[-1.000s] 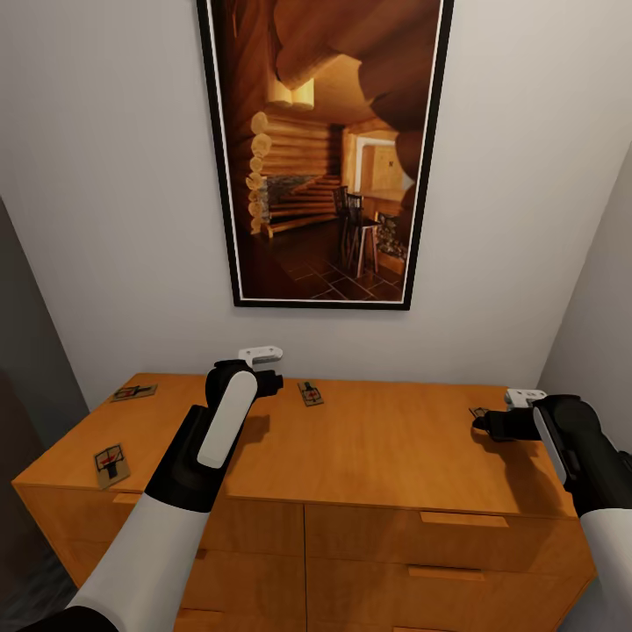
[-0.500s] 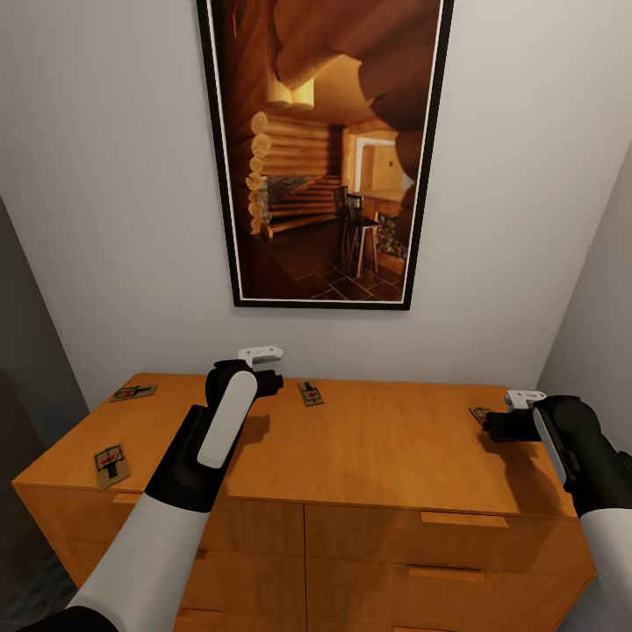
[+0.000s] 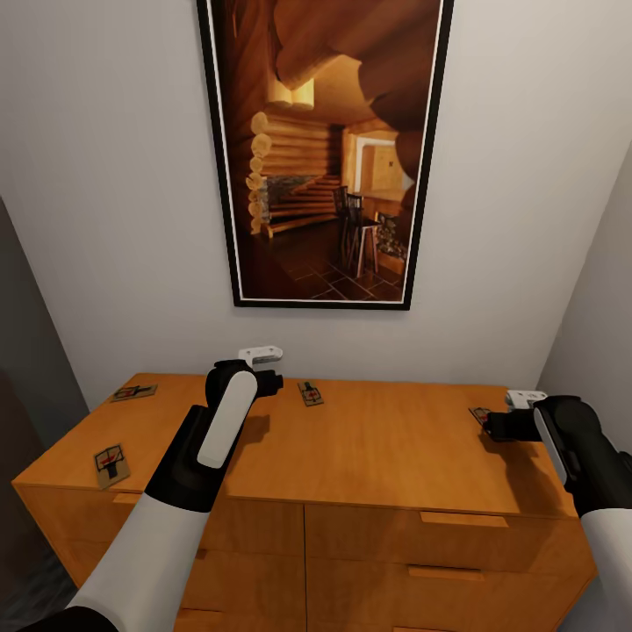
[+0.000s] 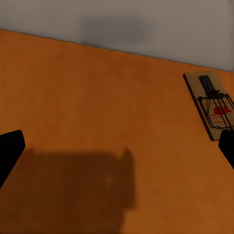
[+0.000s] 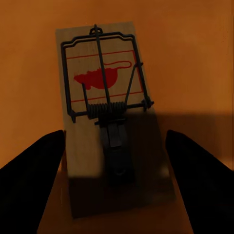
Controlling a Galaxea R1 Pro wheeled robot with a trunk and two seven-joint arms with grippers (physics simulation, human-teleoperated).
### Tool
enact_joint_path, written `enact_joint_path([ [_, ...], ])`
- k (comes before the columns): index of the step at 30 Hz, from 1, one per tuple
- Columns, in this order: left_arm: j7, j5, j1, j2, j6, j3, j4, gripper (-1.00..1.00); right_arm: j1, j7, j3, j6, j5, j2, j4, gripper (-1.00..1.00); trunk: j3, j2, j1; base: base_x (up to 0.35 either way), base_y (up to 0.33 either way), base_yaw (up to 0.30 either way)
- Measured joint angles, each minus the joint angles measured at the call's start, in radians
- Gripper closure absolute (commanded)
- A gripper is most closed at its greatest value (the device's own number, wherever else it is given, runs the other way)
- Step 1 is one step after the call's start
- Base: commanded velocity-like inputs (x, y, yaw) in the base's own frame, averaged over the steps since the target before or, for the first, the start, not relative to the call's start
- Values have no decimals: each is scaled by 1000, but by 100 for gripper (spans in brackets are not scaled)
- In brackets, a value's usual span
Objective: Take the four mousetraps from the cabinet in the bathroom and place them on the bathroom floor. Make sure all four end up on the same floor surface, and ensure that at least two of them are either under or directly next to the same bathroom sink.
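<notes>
The orange-brown cabinet [image 3: 369, 456] stands against the wall with the mousetraps on its flat top. One mousetrap [image 3: 111, 464] lies near the front left corner, another [image 3: 134, 392] at the back left, and a third [image 3: 309, 393] at the back middle. My left gripper [image 3: 274, 383] hovers open just left of that third mousetrap [image 4: 212, 105]. My right gripper [image 3: 490, 426] is closed on the sides of a mousetrap [image 5: 105, 83] at the right end. That mousetrap [image 3: 478, 414] peeks out beside the gripper. The sink is out of view.
A tall framed picture of a log cabin interior [image 3: 329, 149] hangs on the white wall above the cabinet. Grey walls [image 3: 606, 298] close in on the right and left. Drawer fronts with bar handles [image 3: 463, 519] face me below the top.
My right gripper has closed in on the mousetrap, uncovering its edge. The left arm has not moved.
</notes>
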Motion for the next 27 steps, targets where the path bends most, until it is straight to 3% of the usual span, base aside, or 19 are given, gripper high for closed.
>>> enact_joint_path([
  [5,0,0,0,0,0,0,0,-100,1,0,-1,2,-4,-5,-8,100,0,0,0,0,0,0],
  [6,0,0,0,0,0,1,0,-100,-44,-5,-8,1,6,-12,-79,100,0,0,0,0,0,0],
  [7,0,0,0,0,0,1,0,-100,-58,-5,-8,2,-7,-11,-229,100,0,0,0,0,0,0],
  [27,0,1,0,0,0,1,0,-100,-89,-7,-11,1,-9,-5,-234,100,0,0,0,0,0,0],
])
